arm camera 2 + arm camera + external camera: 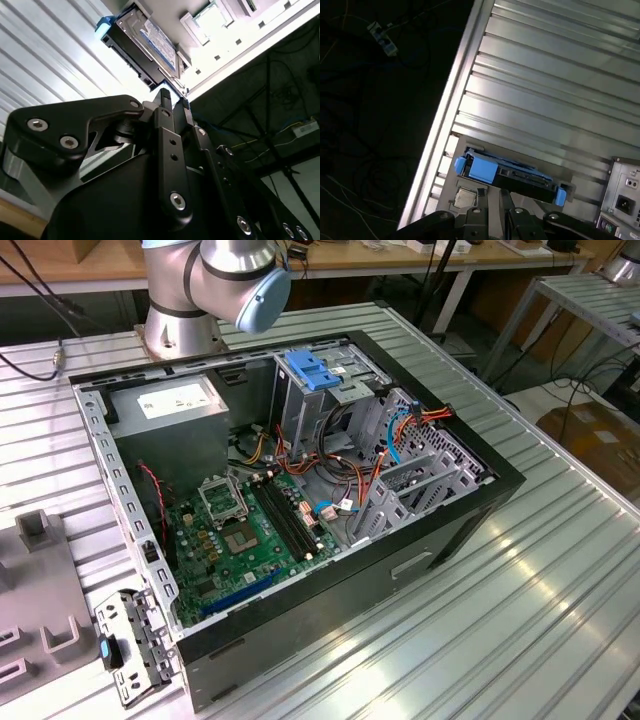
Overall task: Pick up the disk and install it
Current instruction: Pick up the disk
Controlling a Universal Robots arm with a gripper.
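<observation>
I can read no text here. The white label (176, 400) on the power supply (170, 455), in the computer case's (400, 570) corner, bears illegible print; so does the sticker (160, 41) on the disk (134, 35).

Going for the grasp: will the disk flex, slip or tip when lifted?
The disk looks like solid metal, so probably stiff and heavy for its size. Its metal faces may slip; the blue frame likely grips better. It seems to stand on edge on the grey fixture, so a sideways nudge might tip it.
</observation>
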